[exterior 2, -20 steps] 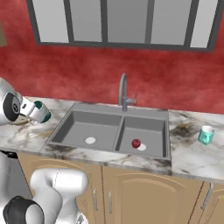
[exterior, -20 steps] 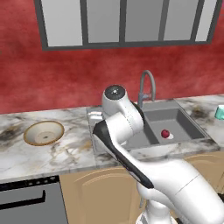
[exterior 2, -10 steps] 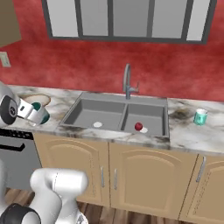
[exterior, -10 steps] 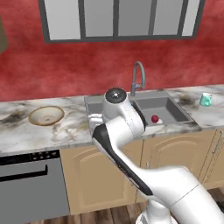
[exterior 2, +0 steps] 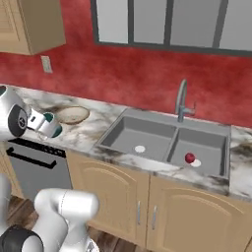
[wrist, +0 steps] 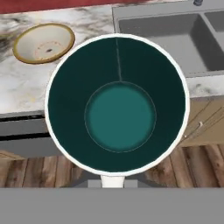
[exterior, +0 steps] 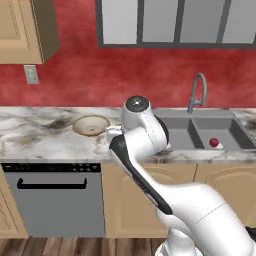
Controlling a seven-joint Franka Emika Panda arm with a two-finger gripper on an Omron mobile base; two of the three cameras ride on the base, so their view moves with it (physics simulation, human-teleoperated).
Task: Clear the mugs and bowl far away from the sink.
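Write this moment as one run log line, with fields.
claw: shut on dark teal mug | mug: lifted, off counter | bowl: on counter, left of sink

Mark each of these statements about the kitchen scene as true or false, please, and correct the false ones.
1. The fingers hold the dark teal mug. True.
2. The bowl sits inside the sink. False: it rests on the marble counter, left of the sink.
3. A small red object lies in the sink's right basin. True.
4. The tap stands at the sink's front edge. False: it stands at the back, by the red wall.
5. The held mug is above the sink. False: it is in front of the counter, above the dishwasher.
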